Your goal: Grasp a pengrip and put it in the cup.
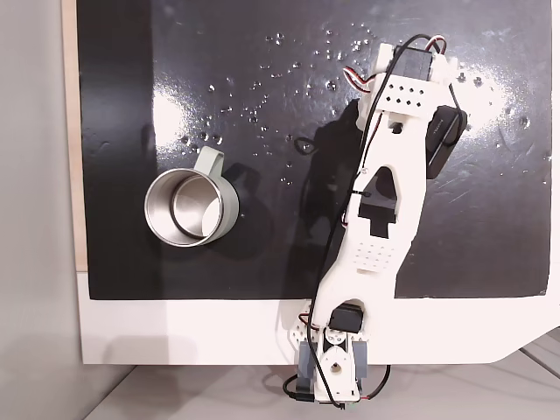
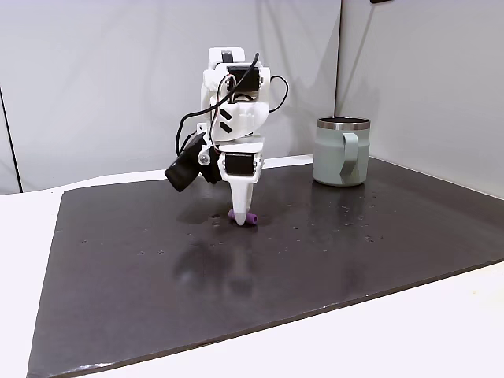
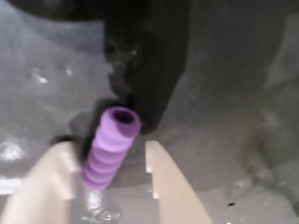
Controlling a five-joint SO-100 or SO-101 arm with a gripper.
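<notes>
— Which step is in hand, judged from what lies nearest the wrist camera?

— The grasp. In the wrist view the pengrip (image 3: pixel 111 148), a ribbed purple tube with its open end turned up toward the lens, is seen lying between the two pale fingers (image 3: pixel 164 179). It is pressed against, or just beside, the finger at the left of that view, while a clear gap is left to the finger at the right. The gripper (image 3: pixel 112 186) is therefore taken to be parted around the tube, not yet clamped on it.

— Is that borne out from the side?

— It is. In a fixed view the gripper (image 2: pixel 242 220) is shown pointed straight down with its tips at the black mat (image 2: pixel 236 299), and the pengrip (image 2: pixel 247 216) is seen as a purple patch lying on the mat at those tips. Nothing has been lifted.

— And farther off?

— The cup (image 2: pixel 340 151) is stood upright near the back of the mat, well apart from the gripper, handle toward the camera. From above, the cup (image 1: pixel 191 208) is seen at the left with its steel inside bare, and white specks (image 1: pixel 262 96) are scattered over the mat.

— What is called for next?

— The fingers should be closed until the tube is held from both sides; since it looks soft and sits off-centre, a slip or roll is to be guarded against. A straight lift, a carry above the rim and a release would then be needed.
</notes>
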